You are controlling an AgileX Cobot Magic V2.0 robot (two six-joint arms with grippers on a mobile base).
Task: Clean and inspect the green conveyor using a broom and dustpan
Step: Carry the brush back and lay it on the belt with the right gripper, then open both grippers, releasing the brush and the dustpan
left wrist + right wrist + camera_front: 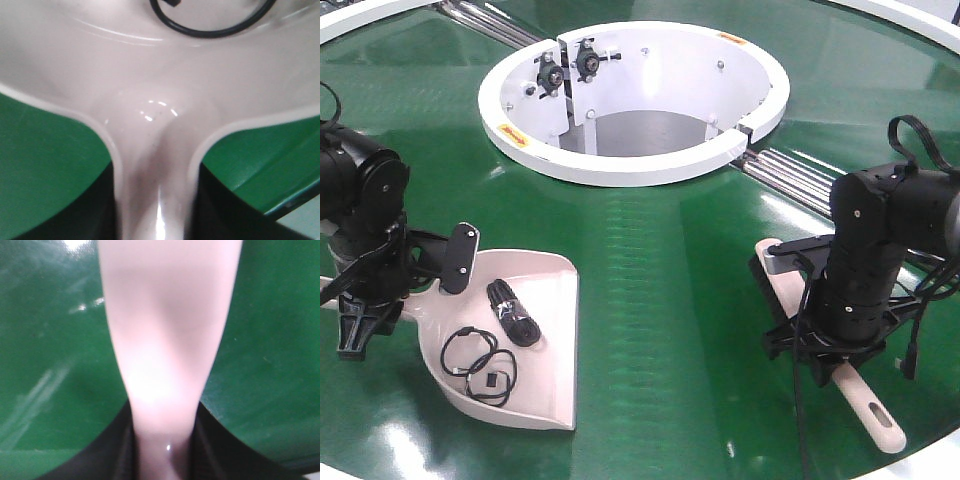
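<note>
Left gripper [155, 200] grips the dustpan [545, 330]; right gripper [162, 450] seemingly grips the broom [870, 410].

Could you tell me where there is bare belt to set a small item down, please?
The widest bare stretch of green conveyor lies between the dustpan and the broom, below the white rim. The dustpan itself is crowded with black cables.

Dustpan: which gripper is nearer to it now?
Left. The left gripper grips the dustpan by its handle; the right gripper is away across the green belt, holding the broom.
</note>
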